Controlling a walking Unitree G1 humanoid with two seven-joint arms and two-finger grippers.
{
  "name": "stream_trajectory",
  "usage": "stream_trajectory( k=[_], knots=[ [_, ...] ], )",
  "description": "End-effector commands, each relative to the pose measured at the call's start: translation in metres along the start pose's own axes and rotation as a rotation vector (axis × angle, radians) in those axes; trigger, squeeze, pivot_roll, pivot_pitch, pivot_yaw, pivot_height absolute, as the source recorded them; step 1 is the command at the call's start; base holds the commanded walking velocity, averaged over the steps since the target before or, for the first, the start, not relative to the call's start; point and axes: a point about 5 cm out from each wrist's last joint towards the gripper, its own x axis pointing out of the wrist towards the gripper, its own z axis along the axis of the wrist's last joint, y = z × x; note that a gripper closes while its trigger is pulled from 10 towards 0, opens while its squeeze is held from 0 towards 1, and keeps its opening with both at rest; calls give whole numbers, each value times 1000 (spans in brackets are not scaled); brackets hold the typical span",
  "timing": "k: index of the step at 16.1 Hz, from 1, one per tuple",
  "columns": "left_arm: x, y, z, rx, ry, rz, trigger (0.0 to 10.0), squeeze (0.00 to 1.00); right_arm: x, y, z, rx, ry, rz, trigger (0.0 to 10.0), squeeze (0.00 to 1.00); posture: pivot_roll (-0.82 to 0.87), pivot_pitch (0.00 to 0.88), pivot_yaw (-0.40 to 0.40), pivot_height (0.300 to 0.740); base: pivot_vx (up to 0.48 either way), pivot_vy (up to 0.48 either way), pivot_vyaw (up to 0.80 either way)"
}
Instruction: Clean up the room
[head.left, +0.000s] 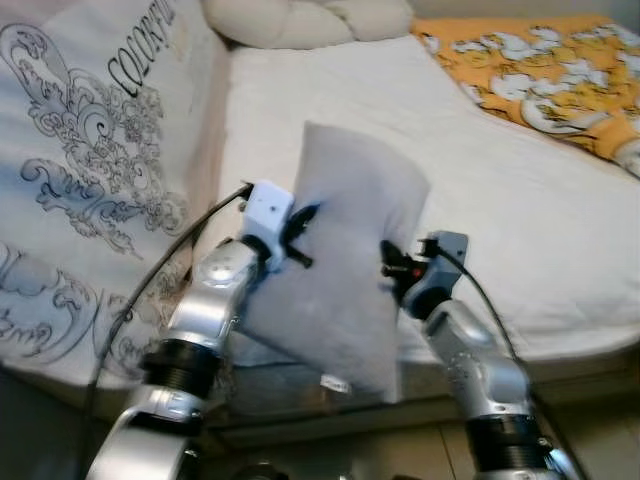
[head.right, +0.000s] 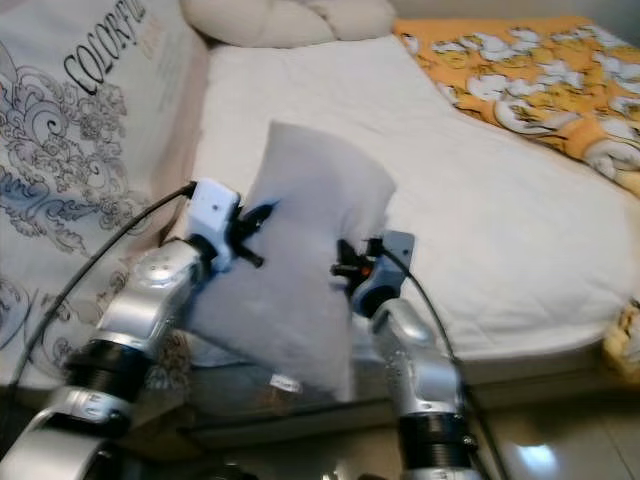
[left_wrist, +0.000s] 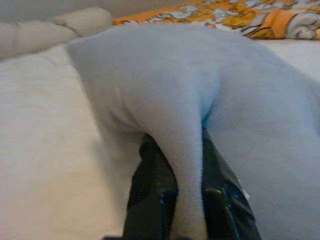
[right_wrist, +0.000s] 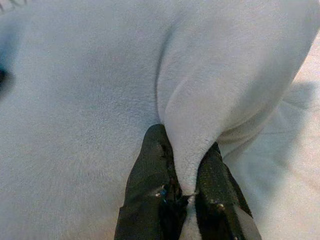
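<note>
A grey pillow (head.left: 345, 270) hangs in the air over the near edge of the bed (head.left: 500, 230), held up between both arms. It is tilted, its upper corner leaning toward the head of the bed and its lower corner dropping below the edge of the mattress, where a small white tag shows on its seam.

The left gripper (left_wrist: 187, 200) is clamped on the pillow's left side: in the left wrist view its two black fingers (left_wrist: 150, 200) pinch a raised fold of grey fabric between them. The right gripper (right_wrist: 186, 192) is clamped on the pillow's right side in the same way, its fingers (right_wrist: 150, 180) closed on a ridge of fabric that bulges up out of the grip. Both silver arms reach up from below the bed's edge, with black cables trailing from the wrists.

The bed has a plain white sheet. Beyond the pillow, on the far right part of the bed, lies an orange quilt (head.left: 540, 70) with a white pattern. At the head of the bed, past the pillow, rests a cream cushion (head.left: 310, 18). To the left of the pillow, draped along the side of the bed, is a pale cloth (head.left: 90, 150) printed with dark scrollwork and lettering.
</note>
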Motion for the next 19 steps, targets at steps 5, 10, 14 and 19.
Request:
stream_trajectory(
  k=[5, 10, 14, 19],
  knots=[
    [-2, 13, 10, 60, -21, 34, 10000, 0, 5, 13, 0, 26, -14, 45, 10000, 0, 83, 0, 14, 740, 227, 0, 320],
    [0, 16, 9, 101, -11, 48, 10000, 0, 4, 4, -3, 67, -7, -16, 10000, 0, 80, 0, 19, 740, 0, 0, 0],
    [14, 22, 16, 179, -22, 58, 10000, 0, 2, -18, 2, 59, -39, -142, 10000, 1000, 73, 0, 14, 740, 0, 0, 0],
    [42, 36, 47, 319, -36, 143, 10000, 0, -12, -26, 8, -12, -55, -103, 10000, 1000, 11, 0, 31, 740, 0, 0, 0]
  ],
)
